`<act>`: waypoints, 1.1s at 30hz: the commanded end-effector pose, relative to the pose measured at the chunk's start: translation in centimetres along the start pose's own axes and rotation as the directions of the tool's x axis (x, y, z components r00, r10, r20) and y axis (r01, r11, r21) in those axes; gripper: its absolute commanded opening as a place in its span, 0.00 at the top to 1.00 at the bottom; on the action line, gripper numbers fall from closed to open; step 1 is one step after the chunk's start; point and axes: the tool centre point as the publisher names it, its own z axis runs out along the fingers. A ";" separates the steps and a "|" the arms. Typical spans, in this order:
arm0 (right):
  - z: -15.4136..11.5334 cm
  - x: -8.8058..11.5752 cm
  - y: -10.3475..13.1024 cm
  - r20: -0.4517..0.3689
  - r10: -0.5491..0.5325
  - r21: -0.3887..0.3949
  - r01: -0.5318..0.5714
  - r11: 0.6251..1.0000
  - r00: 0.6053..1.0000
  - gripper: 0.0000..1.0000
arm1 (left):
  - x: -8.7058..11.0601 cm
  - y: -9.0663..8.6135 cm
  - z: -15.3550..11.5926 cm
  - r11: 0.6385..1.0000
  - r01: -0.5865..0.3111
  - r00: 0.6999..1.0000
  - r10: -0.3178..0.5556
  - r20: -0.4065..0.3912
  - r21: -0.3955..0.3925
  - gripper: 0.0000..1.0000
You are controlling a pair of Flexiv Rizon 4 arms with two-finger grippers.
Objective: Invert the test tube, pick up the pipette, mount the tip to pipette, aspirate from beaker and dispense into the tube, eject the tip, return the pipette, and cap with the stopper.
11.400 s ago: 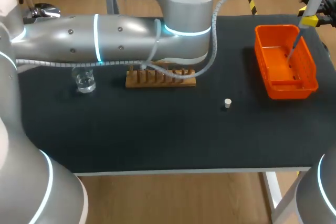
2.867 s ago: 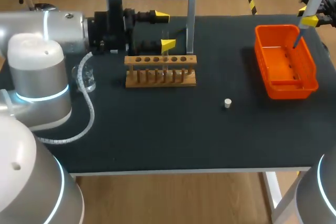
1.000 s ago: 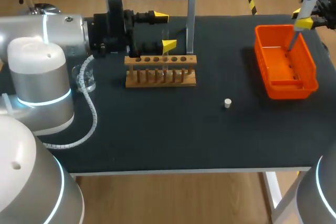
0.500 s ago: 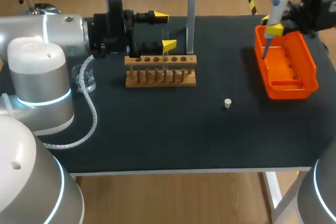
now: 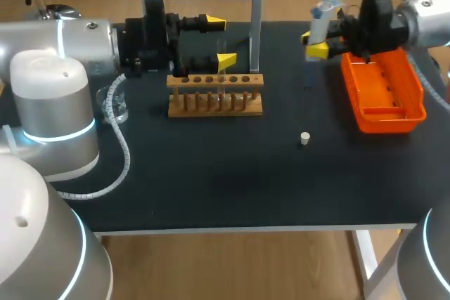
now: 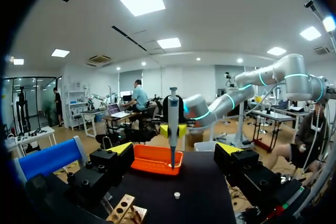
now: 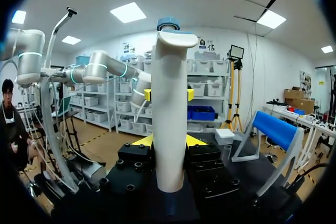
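Pipette [image 5: 320, 22]: upright in mid-air, between orange basket [image 5: 415, 103] and rack [image 5: 214, 103].
Right gripper [image 5: 315, 43]: clamped on its body.
Left gripper [image 5: 219, 41]: wide, empty, by rack.
Advice: keep it vertical towards beaker [image 5: 114, 107].

The table top [image 5: 211, 187] looks matt black and faintly rough. The rack [image 5: 215, 105] is bare wood. The basket [image 5: 385, 123] is glossy orange plastic, the pipette [image 7: 168, 129] smooth pale plastic, the beaker [image 5: 118, 109] clear glass.
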 end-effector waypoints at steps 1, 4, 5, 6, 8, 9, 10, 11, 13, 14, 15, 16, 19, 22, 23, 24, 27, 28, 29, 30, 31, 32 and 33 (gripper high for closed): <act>2.6 -0.7 0.1 0.003 -0.019 0.004 0.019 1.000 1.000 1.00 | 0.1 0.1 -0.1 1.000 -0.001 1.000 0.001 0.003 0.004 0.00; 3.9 -1.0 0.1 -0.003 -0.032 0.002 0.032 0.999 0.999 1.00 | 0.1 0.1 -0.1 1.000 -0.001 1.000 0.001 0.003 0.004 0.00; 4.3 -1.1 0.0 -0.004 -0.038 0.002 0.038 0.999 0.999 1.00 | 0.1 0.1 -0.1 1.000 -0.001 1.000 0.001 0.003 0.004 0.00; 4.7 -1.2 0.0 -0.007 -0.043 0.003 0.043 0.999 0.999 1.00 | 0.1 0.1 -0.1 1.000 -0.001 1.000 0.001 0.003 0.004 0.00; 5.4 -1.4 0.1 -0.012 -0.061 -0.002 0.061 0.998 0.998 1.00 | 0.1 0.1 -0.1 1.000 -0.001 1.000 0.001 0.003 0.004 0.00; 5.8 -1.5 0.1 -0.013 -0.066 -0.005 0.066 0.998 0.998 1.00 | 0.1 0.1 -0.1 1.000 -0.001 1.000 0.001 0.003 0.004 0.00; 6.1 -1.5 0.1 -0.016 -0.069 -0.005 0.069 0.998 0.997 1.00 | 0.1 0.1 -0.1 1.000 -0.001 1.000 0.001 0.003 0.004 0.00; 6.4 -1.6 0.2 -0.021 -0.074 -0.014 0.074 0.997 0.997 1.00 | 0.1 0.1 -0.1 1.000 -0.001 1.000 0.001 0.003 0.004 0.00; 7.0 -1.6 0.2 -0.026 -0.085 -0.019 0.085 0.996 0.996 1.00 | 0.1 0.1 -0.1 1.000 -0.001 1.000 0.001 0.003 0.004 0.00; 7.2 -1.6 0.2 -0.028 -0.090 -0.023 0.090 0.996 0.996 1.00 | 0.1 0.1 -0.1 1.000 -0.001 1.000 0.001 0.003 0.004 0.00; 7.5 -1.7 0.2 -0.029 -0.099 -0.027 0.098 0.995 0.995 1.00 | 0.1 0.1 -0.1 1.000 -0.001 1.000 0.001 0.003 0.004 0.00; 7.7 -1.8 0.2 -0.030 -0.101 -0.029 0.100 0.995 0.994 1.00 | 0.1 0.1 -0.1 1.000 -0.001 1.000 0.001 0.003 0.004 0.00; 8.6 -1.9 0.2 -0.038 -0.100 -0.038 0.099 0.994 0.994 1.00 | 0.1 0.1 -0.1 1.000 -0.001 1.000 0.001 0.003 0.004 0.00; 9.4 -2.0 0.3 -0.043 -0.099 -0.046 0.097 0.994 0.994 1.00 | 0.1 0.1 -0.1 1.000 -0.001 1.000 0.001 0.003 0.004 0.00; 9.7 -2.1 0.3 -0.044 -0.097 -0.051 0.095 0.994 0.994 1.00 | 0.1 0.1 -0.1 1.000 -0.001 1.000 0.001 0.003 0.004 0.00; 10.0 -2.1 0.3 -0.045 -0.097 -0.052 0.095 0.994 0.994 1.00 | 0.1 0.1 -0.1 1.000 -0.001 1.000 0.001 0.003 0.004 0.00; 10.8 -2.2 0.2 -0.048 -0.096 -0.055 0.093 0.994 0.994 1.00 | 0.1 0.1 -0.1 1.000 -0.001 1.000 0.001 0.003 0.004 0.00; 11.0 -2.2 0.2 -0.050 -0.095 -0.057 0.092 0.994 0.994 1.00 | 0.1 0.1 -0.1 1.000 -0.001 1.000 0.001 0.003 0.004 0.00; 11.3 -2.2 0.2 -0.053 -0.096 -0.057 0.093 0.994 0.994 1.00 | 0.1 0.1 -0.1 1.000 -0.001 1.000 0.001 0.003 0.004 0.00; 11.5 -2.2 0.1 -0.056 -0.098 -0.054 0.095 0.994 0.994 1.00 | 0.1 0.1 -0.1 1.000 -0.001 1.000 0.001 0.003 0.004 0.00; 11.8 -2.2 0.1 -0.057 -0.097 -0.054 0.094 0.994 0.994 1.00 | 0.1 0.1 -0.1 1.000 -0.001 1.000 0.001 0.003 0.004 0.00; 12.0 -2.2 0.0 -0.059 -0.096 -0.054 0.093 0.994 0.994 1.00 | 0.1 0.1 -0.1 1.000 -0.001 1.000 0.001 0.003 0.004 0.00; 12.2 -2.1 0.0 -0.060 -0.096 -0.053 0.093 0.994 0.994 1.00 | 0.1 0.1 -0.1 1.000 -0.001 1.000 0.001 0.003 0.004 0.00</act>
